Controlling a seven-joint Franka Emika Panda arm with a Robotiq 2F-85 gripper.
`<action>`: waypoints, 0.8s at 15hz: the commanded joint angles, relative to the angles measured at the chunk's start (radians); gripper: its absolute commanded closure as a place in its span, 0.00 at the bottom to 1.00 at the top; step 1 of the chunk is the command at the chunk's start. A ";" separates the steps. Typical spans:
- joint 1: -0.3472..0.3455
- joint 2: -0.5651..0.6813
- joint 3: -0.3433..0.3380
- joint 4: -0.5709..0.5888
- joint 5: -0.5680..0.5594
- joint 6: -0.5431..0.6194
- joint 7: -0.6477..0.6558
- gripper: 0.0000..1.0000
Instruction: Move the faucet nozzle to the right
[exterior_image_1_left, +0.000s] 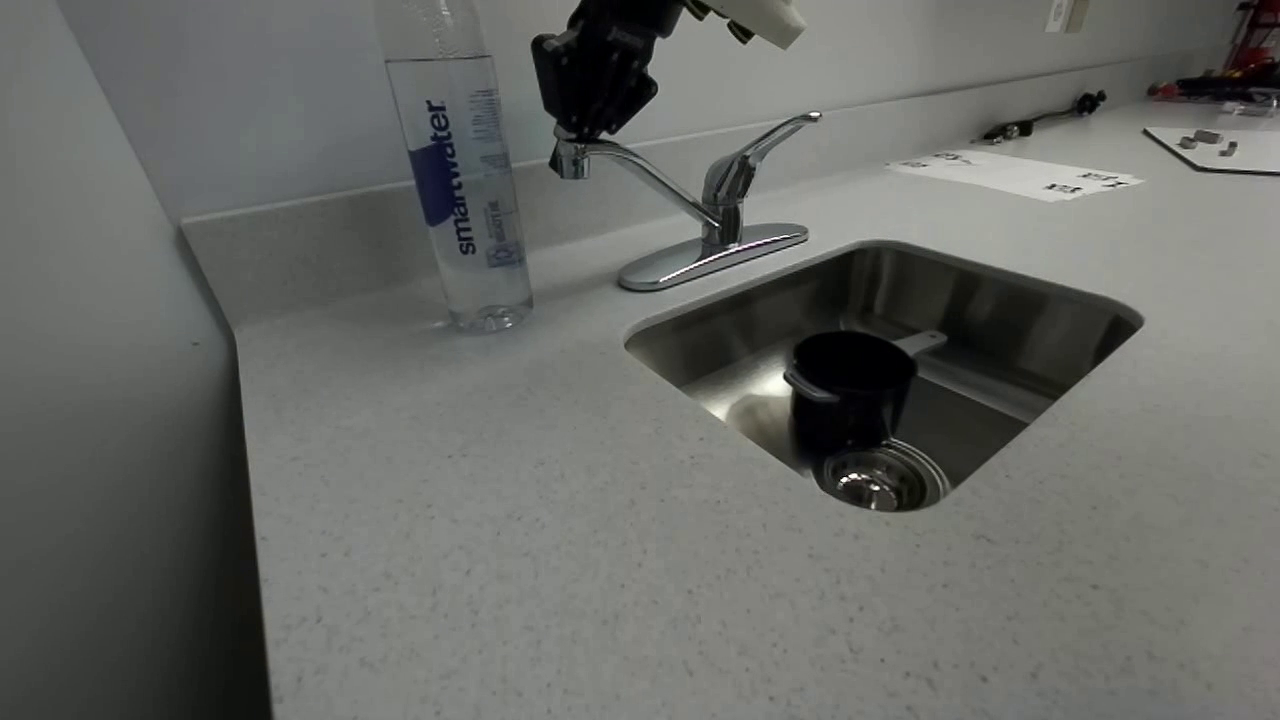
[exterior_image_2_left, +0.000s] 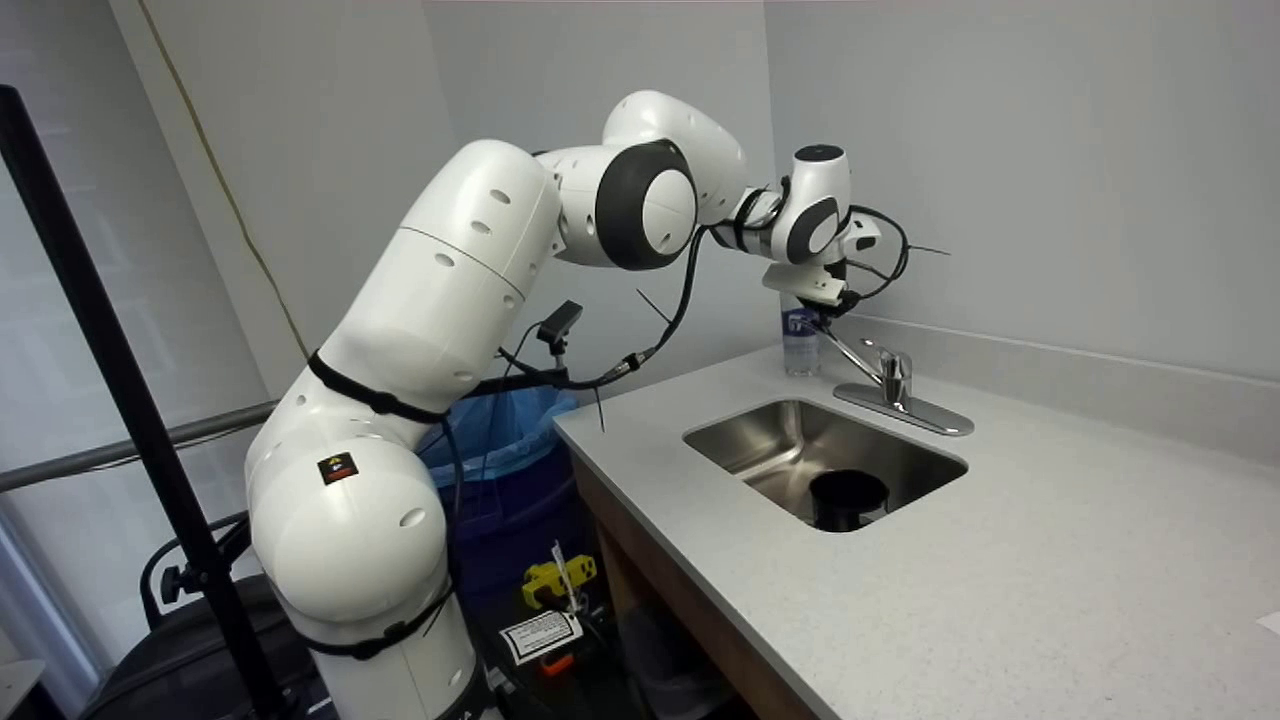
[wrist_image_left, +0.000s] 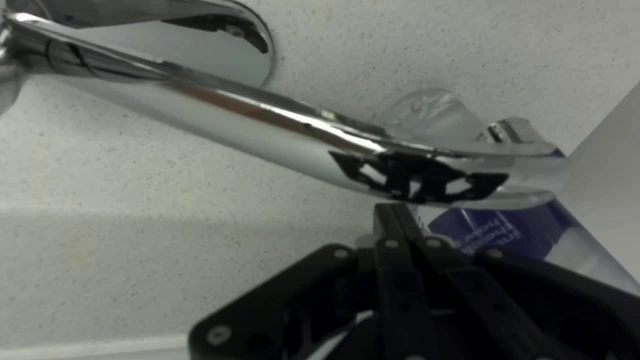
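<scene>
Silver metal, mirror-polished: one slim faucet nozzle (wrist_image_left: 300, 135), a long rounded arm with a downturned tip, belonging to a chrome faucet (exterior_image_1_left: 731, 222) on an oval silver base plate (exterior_image_1_left: 680, 266).

Progress, as judged: barely begun. Done: one black two-fingered gripper (wrist_image_left: 396, 216) stationed alongside the nozzle, near its tip, seemingly for a push rather than a grasp. Left: apparently the whole swing to the right, toward and over the rectangular stainless-steel sink (exterior_image_1_left: 990, 310), then backing off.

Location of nozzle: raised above the pale speckled countertop (exterior_image_1_left: 480, 480), pointing away from the sink, leftward in an exterior view; tip near a tall clear plastic water bottle (exterior_image_1_left: 465, 190), blue-labelled.

Gripper state: fingertips (wrist_image_left: 385, 220) side by side with no gap, nothing held; set on the nozzle's flank facing the low pale backsplash (exterior_image_1_left: 330, 240). Contact with the metal: cannot be told.

Appearance of nozzle: bright highlights along its length, one brownish streak, a black patch near the tip that reads as the gripper's reflection; outlet short and cylindrical, directed downward.
</scene>
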 joint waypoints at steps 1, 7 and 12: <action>-0.005 0.004 0.026 0.030 0.032 -0.073 -0.001 1.00; -0.015 -0.049 0.039 -0.020 0.042 -0.131 -0.021 1.00; -0.035 -0.121 0.029 -0.122 0.039 -0.176 -0.034 1.00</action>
